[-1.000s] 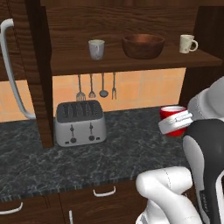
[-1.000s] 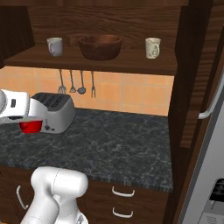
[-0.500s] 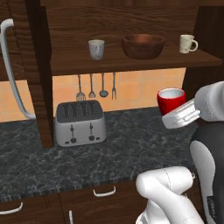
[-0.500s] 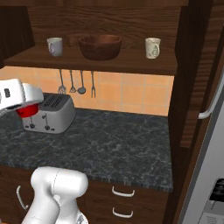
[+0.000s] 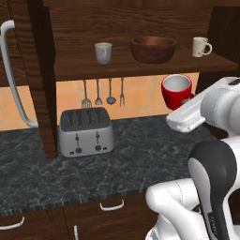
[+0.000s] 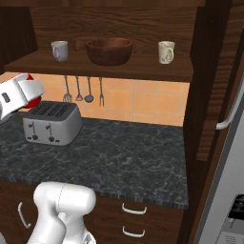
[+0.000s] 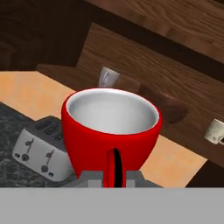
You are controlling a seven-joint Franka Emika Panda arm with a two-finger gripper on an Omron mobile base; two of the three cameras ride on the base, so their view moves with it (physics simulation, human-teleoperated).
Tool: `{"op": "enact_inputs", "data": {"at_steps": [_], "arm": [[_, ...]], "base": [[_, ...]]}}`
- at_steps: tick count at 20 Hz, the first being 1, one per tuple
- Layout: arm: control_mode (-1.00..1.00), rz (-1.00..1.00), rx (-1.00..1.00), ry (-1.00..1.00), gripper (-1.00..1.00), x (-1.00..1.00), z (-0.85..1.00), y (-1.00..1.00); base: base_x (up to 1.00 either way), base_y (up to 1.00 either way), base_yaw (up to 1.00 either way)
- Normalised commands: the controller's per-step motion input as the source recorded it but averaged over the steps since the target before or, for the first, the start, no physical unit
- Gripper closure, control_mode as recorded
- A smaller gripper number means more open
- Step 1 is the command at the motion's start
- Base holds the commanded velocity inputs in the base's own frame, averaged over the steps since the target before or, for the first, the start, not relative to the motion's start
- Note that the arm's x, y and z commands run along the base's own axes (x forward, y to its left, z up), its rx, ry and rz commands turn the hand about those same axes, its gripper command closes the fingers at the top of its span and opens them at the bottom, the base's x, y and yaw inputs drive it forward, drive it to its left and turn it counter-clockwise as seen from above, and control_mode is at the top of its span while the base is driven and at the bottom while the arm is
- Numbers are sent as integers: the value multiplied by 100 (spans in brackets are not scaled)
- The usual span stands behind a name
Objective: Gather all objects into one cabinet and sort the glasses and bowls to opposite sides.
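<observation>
My gripper (image 5: pixel 186 100) is shut on the handle of a red cup (image 5: pixel 176 89), which it holds upright in the air just under the right part of the cabinet's thick wooden shelf (image 5: pixel 140 66). In the hand view the gripper (image 7: pixel 115 174) pinches the handle of the red cup (image 7: pixel 109 131). From the right base view a sliver of the red cup (image 6: pixel 34 101) shows behind the white hand. On the shelf stand a grey cup (image 5: pixel 103 52), a wide brown wooden bowl (image 5: pixel 153 48) and a cream mug (image 5: pixel 200 47), left to right.
A silver four-slot toaster (image 5: pixel 86 132) sits on the dark stone counter (image 5: pixel 140 154) below the shelf. Metal utensils (image 5: pixel 103 93) hang on the tiled wall behind it. A curved white door handle (image 5: pixel 11 79) is at the far left, drawers lie under the counter.
The arm has raised the red cup from counter height up toward the shelf's underside, moving slightly inward. The things on the shelf have not moved.
</observation>
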Motion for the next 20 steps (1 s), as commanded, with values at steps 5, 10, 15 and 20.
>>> {"op": "enact_inputs", "data": {"at_steps": [5,10,15,20], "arm": [[-100,0,15,5,100,3,56,5],[-100,-6,30,21,100,0,23,6],[-100,-11,26,13,100,3,6,14],[-100,-13,21,2,100,21,-1,24]], "base": [[0,0,0],[0,0,0],[0,0,0],[0,0,0]]}}
